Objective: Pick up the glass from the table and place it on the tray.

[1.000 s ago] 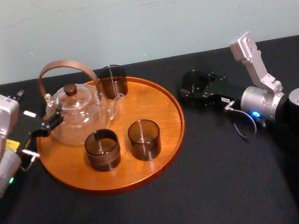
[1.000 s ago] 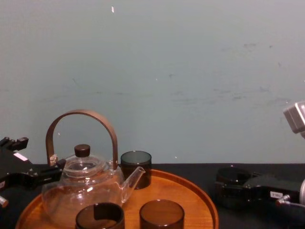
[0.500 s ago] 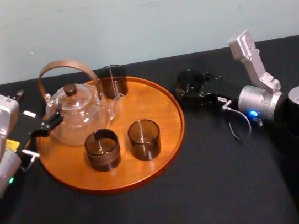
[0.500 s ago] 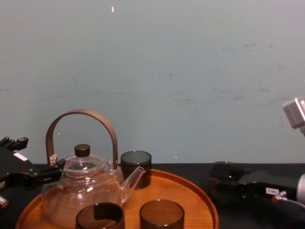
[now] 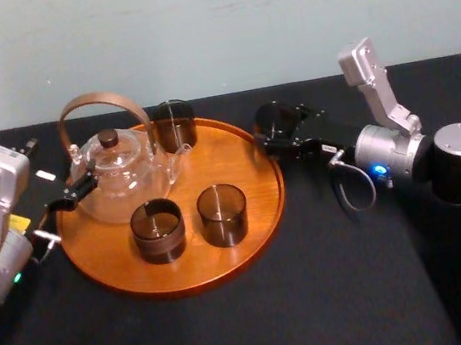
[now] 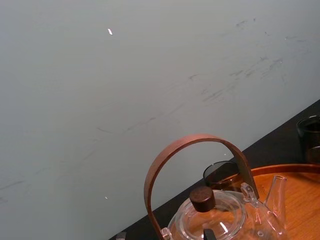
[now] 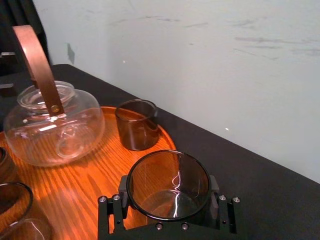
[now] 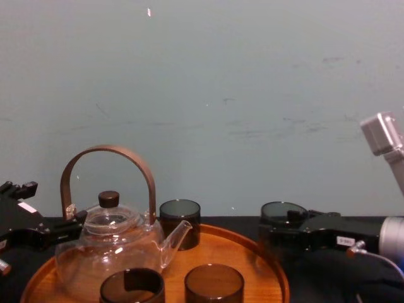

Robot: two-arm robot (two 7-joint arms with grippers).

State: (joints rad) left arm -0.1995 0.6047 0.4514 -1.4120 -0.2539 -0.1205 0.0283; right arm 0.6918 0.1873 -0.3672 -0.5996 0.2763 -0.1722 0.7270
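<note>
This looks like a robot test bench in a lab rather than a home. A matte black table (image 5: pixel 235 326) stands against a bare, scuffed, pale green wall (image 5: pixel 209 21). On it, towards the left, a staged tea set: a glass teapot (image 5: pixel 120 178) and smoky glasses (image 5: pixel 223 215) on a round wooden tray (image 5: pixel 240 150).

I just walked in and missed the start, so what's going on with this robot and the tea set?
The right gripper holds a smoky glass beside the right rim of the wooden tray, not yet set down on it. The tray already carries a glass teapot and three other glasses. The left gripper sits idle by the teapot.
</note>
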